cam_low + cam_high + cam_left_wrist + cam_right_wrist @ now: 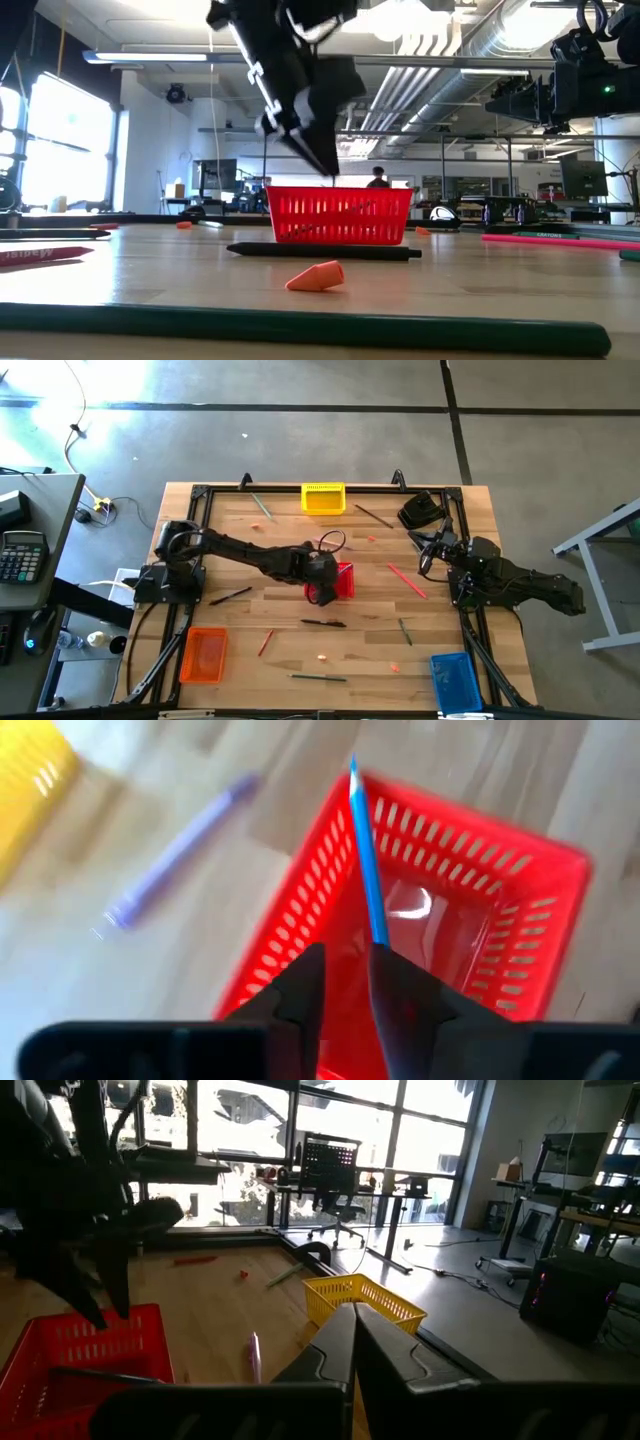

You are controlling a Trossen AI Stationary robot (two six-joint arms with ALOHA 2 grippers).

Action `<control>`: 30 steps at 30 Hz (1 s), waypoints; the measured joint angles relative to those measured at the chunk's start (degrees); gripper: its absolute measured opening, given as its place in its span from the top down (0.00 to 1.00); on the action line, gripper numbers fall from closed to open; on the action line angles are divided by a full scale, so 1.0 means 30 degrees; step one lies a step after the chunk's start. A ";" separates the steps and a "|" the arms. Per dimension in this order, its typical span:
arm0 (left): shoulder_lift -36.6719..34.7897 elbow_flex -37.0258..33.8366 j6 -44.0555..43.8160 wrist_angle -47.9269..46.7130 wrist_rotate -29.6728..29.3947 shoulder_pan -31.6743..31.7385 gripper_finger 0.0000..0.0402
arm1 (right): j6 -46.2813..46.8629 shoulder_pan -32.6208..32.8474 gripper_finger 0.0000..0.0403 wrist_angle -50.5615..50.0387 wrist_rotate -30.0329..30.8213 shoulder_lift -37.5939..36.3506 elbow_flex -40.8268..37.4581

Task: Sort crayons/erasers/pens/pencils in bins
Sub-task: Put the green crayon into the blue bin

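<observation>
Hovering over the red bin [343, 580] mid-table in the high view, the left gripper [322, 592] shows in its wrist view a blue pencil [366, 860] beyond slightly parted, empty fingers [300, 990], slanting in the bin; right gripper [352, 1340], jaws pressed together, waits at the table's right edge

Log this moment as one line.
left gripper: over red bin, empty, closing | right gripper: shut, waiting at table's right
</observation>
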 joint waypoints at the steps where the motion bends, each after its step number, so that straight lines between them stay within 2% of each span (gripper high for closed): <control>1: -0.0260 0.0000 0.0596 0.0177 -0.0209 -0.0006 0.87 | 0.0000 0.0003 1.00 0.0000 0.0000 -0.0004 -0.0002; 4: -0.1036 0.0000 0.2719 0.0678 -0.0339 0.0105 0.96 | 0.0000 0.0000 1.00 0.0000 0.0000 0.0000 0.0002; 6: -0.1364 -0.0226 0.4066 0.1758 0.0250 0.0327 0.99 | 0.0000 0.0006 1.00 0.0000 0.0000 -0.0007 -0.0003; 12: -0.2009 -0.2306 0.6618 0.6679 0.4252 0.1789 1.00 | 0.0000 0.0006 1.00 0.0000 0.0000 -0.0007 0.0001; 16: -0.2009 -0.3504 0.7580 0.9658 0.6548 0.2652 1.00 | 0.0000 0.0003 1.00 0.0000 0.0000 -0.0007 -0.0005; 22: -0.1995 -0.5826 0.8143 1.5165 0.8586 0.3380 1.00 | 0.0000 0.0004 1.00 0.0000 0.0000 -0.0007 0.0000; 27: -0.1987 -0.7850 0.8209 2.0742 1.0978 0.3271 1.00 | 0.0000 0.0000 1.00 0.0000 0.0000 -0.0007 -0.0005; 30: -0.1987 -0.8362 0.7985 2.2126 1.1602 0.2990 1.00 | 0.0000 0.0007 1.00 0.0000 0.0000 -0.0007 0.0002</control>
